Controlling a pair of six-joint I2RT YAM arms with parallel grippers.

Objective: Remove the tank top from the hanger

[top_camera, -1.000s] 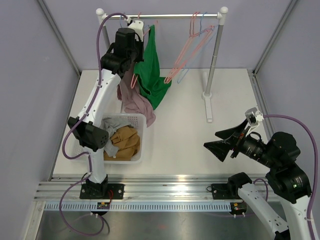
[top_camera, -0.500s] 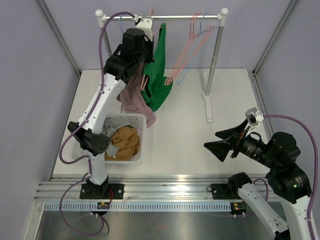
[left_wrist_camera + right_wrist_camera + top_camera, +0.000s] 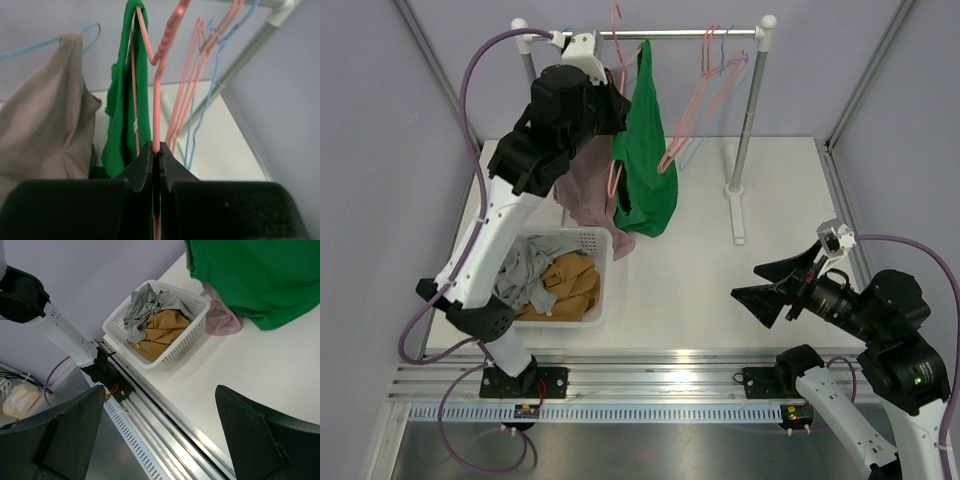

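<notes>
by the rail (image 3: 670,33), left claw (image 3: 155,150) clamps one pink hanger (image 3: 155,110) bearing one green top (image 3: 122,130); right claw (image 3: 745,282) gapes; perhaps four spare hangers (image 3: 705,60).

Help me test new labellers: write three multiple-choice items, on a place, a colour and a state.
1. The white basket sits: A) left on the table B) on the rail C) by the right post
2. The hanger in the left fingers is: A) blue B) white C) pink
3. The right gripper is: A) shut on cloth B) open, empty C) shut on a hanger
A, beside the left arm; C, pink wire between the shut fingers; B, fingers spread, nothing between.
</notes>
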